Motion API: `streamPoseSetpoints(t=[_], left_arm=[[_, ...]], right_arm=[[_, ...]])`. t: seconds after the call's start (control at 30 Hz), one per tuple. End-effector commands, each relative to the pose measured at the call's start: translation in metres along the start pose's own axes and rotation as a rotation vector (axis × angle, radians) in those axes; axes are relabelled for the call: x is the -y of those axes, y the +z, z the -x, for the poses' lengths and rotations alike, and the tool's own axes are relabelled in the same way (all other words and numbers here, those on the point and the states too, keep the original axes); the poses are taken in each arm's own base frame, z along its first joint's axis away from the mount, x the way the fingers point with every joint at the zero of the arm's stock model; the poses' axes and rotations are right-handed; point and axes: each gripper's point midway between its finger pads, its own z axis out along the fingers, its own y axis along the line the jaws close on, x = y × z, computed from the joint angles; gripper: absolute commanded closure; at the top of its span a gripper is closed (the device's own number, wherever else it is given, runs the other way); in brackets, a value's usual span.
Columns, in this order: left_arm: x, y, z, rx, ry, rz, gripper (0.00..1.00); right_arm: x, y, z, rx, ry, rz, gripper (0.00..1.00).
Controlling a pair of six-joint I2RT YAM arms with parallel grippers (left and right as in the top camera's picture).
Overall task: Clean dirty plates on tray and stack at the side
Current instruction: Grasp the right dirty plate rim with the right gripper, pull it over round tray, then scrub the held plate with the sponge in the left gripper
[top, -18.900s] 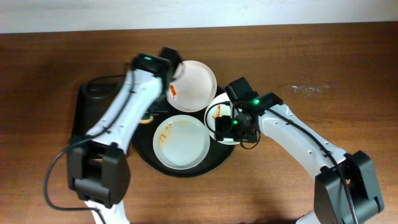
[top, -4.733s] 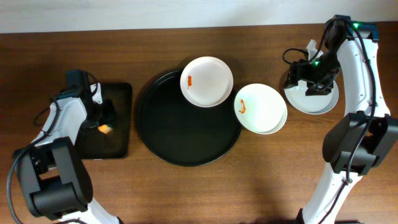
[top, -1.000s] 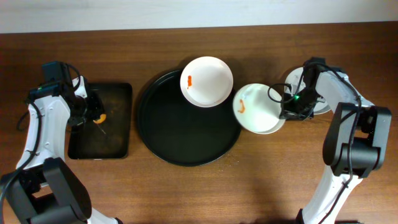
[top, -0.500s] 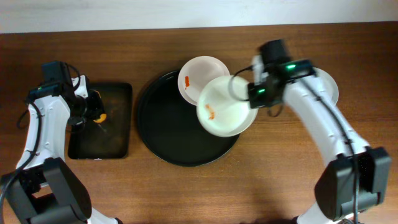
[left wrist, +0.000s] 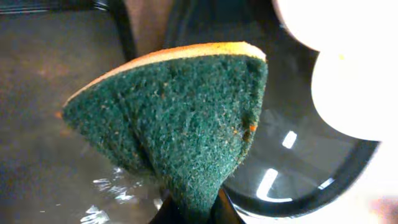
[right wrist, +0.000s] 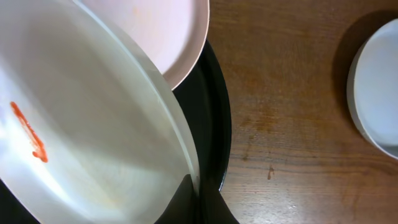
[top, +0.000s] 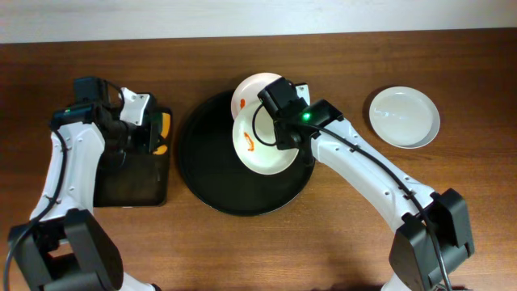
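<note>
One thin edge is all the right pincer (right wrist: 198, 194) pinches of the dirty plate (right wrist: 93, 124), so it could slip and bang the tray (top: 212, 182) below. Its jaws close almost fully on that rim. The left pincer (left wrist: 189, 214) squeezes the green sponge (left wrist: 180, 118) tight, beside the tray.

A robotics lab bench, not a kitchen: two white robot arms (top: 363, 170) work at a wooden table (top: 452, 210) against a plain pale wall (top: 242, 16), with sauce-smeared plates (top: 254, 158) staged on a round black tray (top: 210, 178).
</note>
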Motion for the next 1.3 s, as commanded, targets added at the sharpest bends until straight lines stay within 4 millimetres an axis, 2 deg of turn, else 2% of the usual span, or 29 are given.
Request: streamPoseSetpoints(t=[0.0, 0.13, 0.17, 0.27, 0.4, 0.47, 0.53, 0.57, 0.67, 0.8, 0.93, 1.07, 1.2, 1.27], left_arm=[[0.023, -0.013, 0.007, 0.049, 0.032, -0.1, 1.0], [0.031, -0.012, 0.004, 0.034, -0.095, -0.143, 1.0], [0.049, -0.012, 0.009, 0.046, -0.094, -0.219, 1.0], [0.074, -0.005, 0.014, 0.034, -0.106, -0.261, 1.0], [0.116, 0.015, 0.025, 0.025, -0.068, -0.249, 1.0], [0.132, 0.028, 0.028, 0.021, -0.071, -0.192, 1.0], [0.159, 0.036, 0.027, 0.014, -0.042, -0.199, 1.0], [0.166, 0.039, 0.025, 0.005, -0.039, -0.195, 1.0], [0.175, 0.048, 0.016, -0.018, -0.022, -0.158, 1.0], [0.171, 0.067, -0.002, -0.057, -0.042, -0.138, 1.0], [0.17, 0.095, -0.019, -0.085, -0.064, -0.138, 1.0], [0.193, 0.114, -0.038, -0.123, -0.029, -0.135, 1.0], [0.192, 0.128, -0.054, -0.156, -0.054, -0.067, 1.0], [0.19, 0.144, -0.065, -0.198, -0.057, -0.054, 1.0]], right_arm=[[-0.003, 0.001, -0.002, 0.001, 0.058, -0.01, 0.96], [-0.006, 0.004, -0.01, -0.021, 0.078, 0.0, 0.96], [-0.017, 0.004, -0.015, -0.055, 0.079, 0.061, 0.96], [-0.037, -0.001, -0.035, -0.161, 0.078, 0.182, 0.96], [-0.032, 0.001, -0.049, -0.219, 0.164, 0.15, 0.96], [-0.032, 0.005, -0.05, -0.216, 0.176, 0.146, 0.96], [-0.026, 0.009, -0.05, -0.206, 0.21, 0.104, 0.96], [-0.024, 0.011, -0.052, -0.211, 0.207, 0.093, 0.96], [-0.016, 0.022, -0.065, -0.232, 0.24, 0.035, 0.96], [-0.006, 0.047, -0.094, -0.271, 0.262, -0.004, 0.96], [-0.004, 0.05, -0.093, -0.273, 0.276, 0.004, 0.96], [-0.002, 0.053, -0.098, -0.278, 0.273, -0.003, 0.96], [-0.002, 0.053, -0.099, -0.28, 0.272, -0.004, 0.96], [-0.002, 0.053, -0.099, -0.28, 0.272, -0.004, 0.96]])
